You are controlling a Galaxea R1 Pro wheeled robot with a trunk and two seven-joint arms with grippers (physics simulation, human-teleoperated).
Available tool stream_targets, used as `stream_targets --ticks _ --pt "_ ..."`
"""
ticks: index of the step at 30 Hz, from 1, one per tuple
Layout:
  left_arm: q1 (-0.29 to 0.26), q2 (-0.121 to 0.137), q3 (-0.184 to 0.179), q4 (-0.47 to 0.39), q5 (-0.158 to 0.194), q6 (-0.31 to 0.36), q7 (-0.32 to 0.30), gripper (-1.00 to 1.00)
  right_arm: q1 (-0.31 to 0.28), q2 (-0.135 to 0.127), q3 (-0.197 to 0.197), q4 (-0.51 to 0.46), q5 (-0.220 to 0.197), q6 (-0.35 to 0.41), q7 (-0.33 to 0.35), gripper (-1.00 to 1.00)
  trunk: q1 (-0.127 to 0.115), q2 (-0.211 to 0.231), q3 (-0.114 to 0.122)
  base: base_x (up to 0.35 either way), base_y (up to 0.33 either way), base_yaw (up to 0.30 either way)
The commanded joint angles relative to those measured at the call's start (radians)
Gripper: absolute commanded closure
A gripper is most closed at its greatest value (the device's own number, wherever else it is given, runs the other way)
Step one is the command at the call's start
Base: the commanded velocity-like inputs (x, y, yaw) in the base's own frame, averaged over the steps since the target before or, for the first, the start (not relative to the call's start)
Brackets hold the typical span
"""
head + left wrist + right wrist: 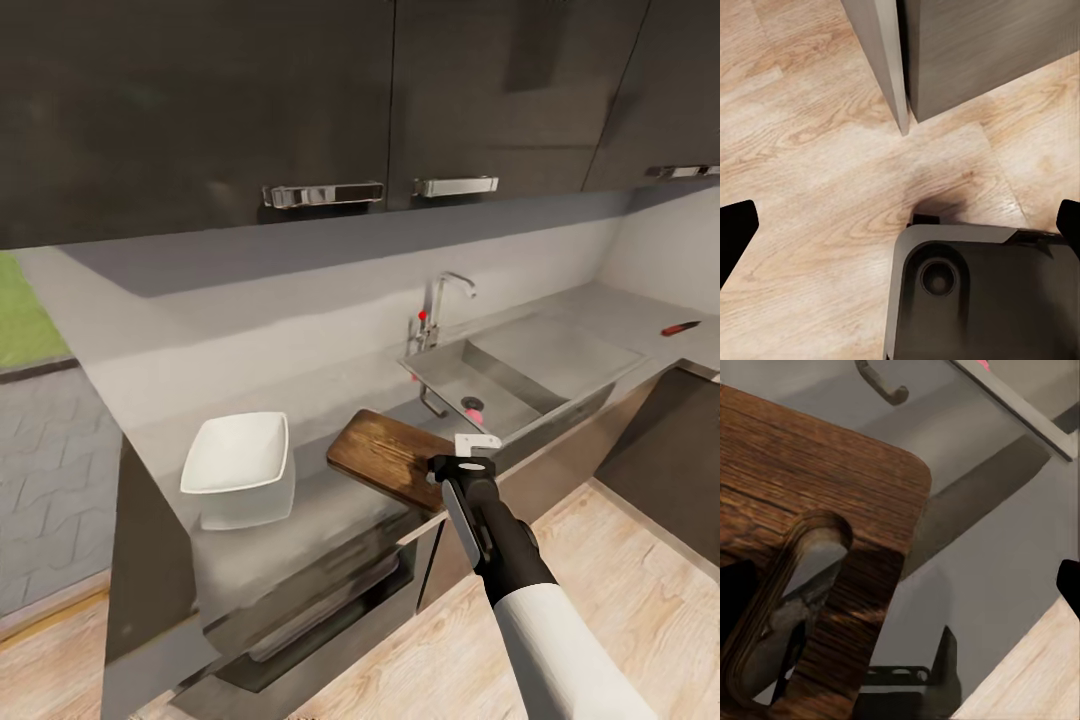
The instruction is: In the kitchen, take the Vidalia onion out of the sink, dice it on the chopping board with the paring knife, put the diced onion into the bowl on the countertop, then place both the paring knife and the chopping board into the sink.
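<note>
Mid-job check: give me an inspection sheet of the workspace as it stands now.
Surface: grey countertop, glossy.
Chopping board: on the countertop left of the sink, slot end nearest the robot.
Bowl: left of the board, apart from it, looks empty.
Paring knife: on the counter, far right of the sink.
Onion: in the sink, by the drain.
Clutter: nothing seen.
Right gripper: at the board's near edge, fingers wide apart.
Left gripper: open over wood floor.
Cables: nothing seen.
Surroundings: dark upper cabinets, tap.
</note>
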Motion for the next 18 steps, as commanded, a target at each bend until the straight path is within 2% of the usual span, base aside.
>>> stream_targets --ticks 1,18 --pt "0.0 0.0 0.0 -0.001 0.004 -0.002 0.0 -1.0 -0.001 0.0 0.002 -0.001 -0.002 0.006 -0.006 -1.0 0.0 -0.002 -0.002 -0.041 0.0 0.0" --pt "0.0 0.0 -0.001 -0.001 0.004 -0.002 0.0 -1.0 -0.001 -0.004 0.001 -0.001 -0.001 0.006 -0.006 -1.0 0.0 -0.002 -0.002 -0.006 0.0 0.0"
